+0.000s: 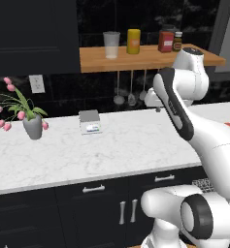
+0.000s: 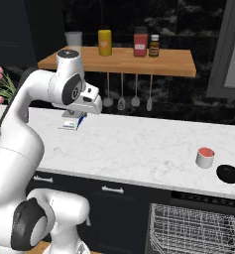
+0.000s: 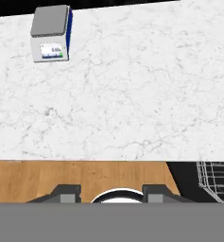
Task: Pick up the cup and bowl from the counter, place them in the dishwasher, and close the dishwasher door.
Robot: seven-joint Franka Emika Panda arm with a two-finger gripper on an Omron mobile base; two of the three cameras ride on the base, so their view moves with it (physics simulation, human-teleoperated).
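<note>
White marble worktop [image 1: 111, 150] spans the left base view over black cabinets, carrying a grey vase of pink tulips [image 1: 32, 127] and a small kitchen scale [image 1: 90, 121]; a wooden wall shelf [image 1: 145, 58] hangs above it.

Right base view: the cup [image 2: 205, 157], red inside, stands near the worktop's front edge, the black bowl [image 2: 228, 173] just beside it. Below them the dishwasher [image 2: 198, 225] stands open, its grey wire rack [image 2: 196, 228] showing.

Hand view: the hand [image 3: 109, 194] hovers above bare marble, its 2 fingertips [image 3: 67, 195] apart and holding nothing; the scale lies well away.
</note>
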